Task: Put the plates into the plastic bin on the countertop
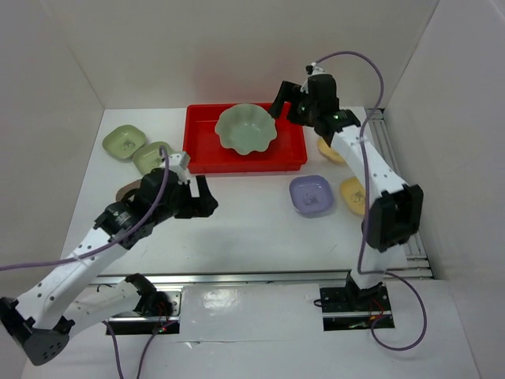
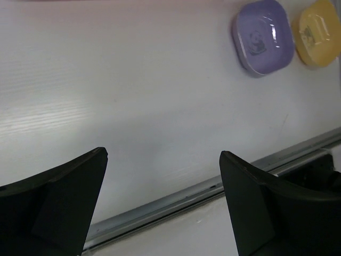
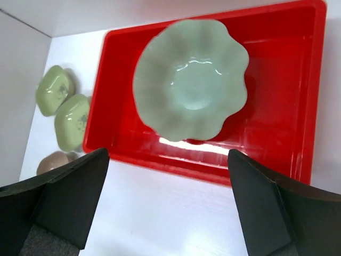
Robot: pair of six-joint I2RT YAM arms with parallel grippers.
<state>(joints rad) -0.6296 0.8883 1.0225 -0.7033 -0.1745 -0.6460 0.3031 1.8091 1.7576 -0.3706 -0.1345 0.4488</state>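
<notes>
White surface [image 1: 260, 229]: red bin [image 1: 203, 155] rear centre; green dishes [image 1: 124, 141] [image 1: 151, 156], tan dish [image 1: 129, 188] left; lavender dish [image 1: 310, 194], yellow dish [image 1: 352, 194] right.

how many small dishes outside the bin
6: two green dishes left of red bin, tan dish under left arm, lavender dish, yellow dish right of it, yellowish dish behind right arm. Maybe more hidden.

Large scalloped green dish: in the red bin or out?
In. The scalloped dish sits within the red bin, with red floor visible around it.
</notes>
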